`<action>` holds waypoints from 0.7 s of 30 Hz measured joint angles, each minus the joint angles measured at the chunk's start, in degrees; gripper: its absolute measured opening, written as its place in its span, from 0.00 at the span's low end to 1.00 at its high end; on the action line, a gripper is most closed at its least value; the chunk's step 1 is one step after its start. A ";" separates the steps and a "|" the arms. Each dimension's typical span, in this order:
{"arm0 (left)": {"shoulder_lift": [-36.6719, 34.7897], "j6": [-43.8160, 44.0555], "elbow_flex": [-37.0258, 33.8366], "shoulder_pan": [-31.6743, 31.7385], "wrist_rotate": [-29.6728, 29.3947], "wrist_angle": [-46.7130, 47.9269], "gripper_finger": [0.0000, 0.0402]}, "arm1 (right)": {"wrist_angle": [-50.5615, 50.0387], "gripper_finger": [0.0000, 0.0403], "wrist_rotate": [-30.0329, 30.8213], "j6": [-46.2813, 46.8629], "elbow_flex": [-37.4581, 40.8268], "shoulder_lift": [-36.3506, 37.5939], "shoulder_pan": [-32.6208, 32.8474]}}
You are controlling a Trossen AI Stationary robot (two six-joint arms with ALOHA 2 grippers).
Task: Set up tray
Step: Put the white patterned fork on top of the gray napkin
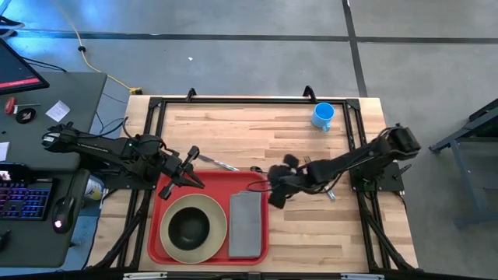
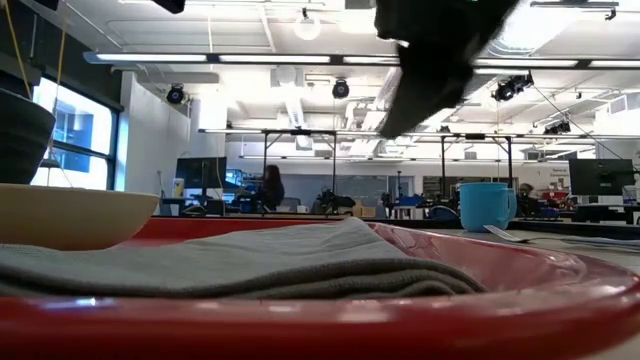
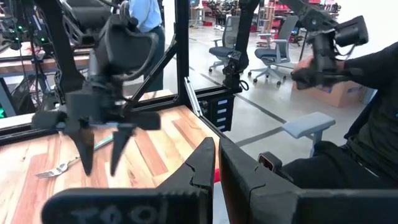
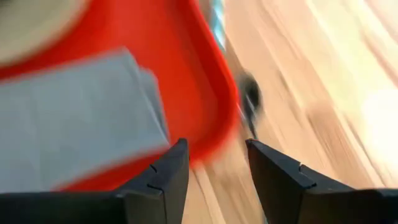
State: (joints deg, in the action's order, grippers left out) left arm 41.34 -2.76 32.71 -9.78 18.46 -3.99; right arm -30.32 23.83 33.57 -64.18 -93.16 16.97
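Red plastic tray (image 1: 208,185) sits at the near edge of the wooden surface (image 1: 272,124), left of centre. On it we see a cream plate (image 1: 192,227) holding a dark bowl (image 1: 189,225), with a grey napkin (image 1: 246,224) just beside the plate. We find the left gripper (image 1: 196,180) over the tray's far left corner, fingers nearly together and holding nothing. The right gripper (image 1: 274,187) hovers at the tray's far right corner, fingers partly open and empty. A blue mug (image 1: 323,116) stands near the far right corner, and a knife (image 1: 218,162) lies just beyond the tray.
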 joint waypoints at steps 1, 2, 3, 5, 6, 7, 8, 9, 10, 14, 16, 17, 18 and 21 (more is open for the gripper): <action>0.00 0.00 0.00 0.00 0.00 0.04 0.14 | -3.43 0.39 -0.32 2.80 0.00 0.63 0.00; 0.00 0.00 0.00 0.00 0.00 0.02 0.14 | -6.67 0.39 -0.48 5.43 0.00 1.11 0.00; 0.00 0.00 0.00 0.02 0.00 0.04 0.14 | -10.08 0.39 -0.76 7.98 0.00 1.45 0.00; 0.00 0.00 0.00 0.00 0.00 0.07 0.14 | -16.30 0.39 -1.86 12.43 0.42 1.71 0.00; 0.00 0.00 0.00 0.00 0.00 0.07 0.14 | -19.23 0.39 -2.67 14.28 0.91 1.72 0.00; 0.00 0.00 0.00 0.00 0.00 0.05 0.14 | -21.49 0.39 -3.49 16.10 1.65 1.72 0.00; 0.00 0.00 0.00 0.00 0.00 0.04 0.14 | -23.05 0.39 -4.24 17.94 2.66 1.72 -0.05; -0.04 -0.01 0.00 0.02 -0.02 -0.01 0.14 | -24.02 0.39 -4.99 19.31 3.87 1.72 -0.11; -0.35 -0.07 0.00 0.02 -0.02 -0.02 0.14 | -24.67 0.39 -5.71 20.28 5.19 1.72 -0.17; -2.00 -0.50 -0.02 0.00 -0.40 -0.18 0.14 | -25.14 0.39 -10.71 22.43 9.86 1.67 -1.34; -2.96 -0.48 -0.03 0.00 -0.44 0.02 0.14 | -25.06 0.40 -12.78 21.80 11.39 1.67 -2.14; -3.34 -0.46 -0.02 0.00 -0.42 -0.15 0.14 | -25.10 0.41 -13.48 21.48 12.02 1.67 -2.53; -3.78 -0.46 -0.02 0.00 -0.44 -0.02 0.14 | -25.39 0.42 -13.85 20.78 12.50 1.67 -3.02; -4.54 -0.03 -0.02 0.00 -0.46 1.07 0.14 | -27.09 0.45 -13.76 19.47 13.24 1.67 -4.66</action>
State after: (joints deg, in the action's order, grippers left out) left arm 36.80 -2.80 32.69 -9.78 18.00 -2.92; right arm -57.40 10.07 53.04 -50.94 -91.48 12.31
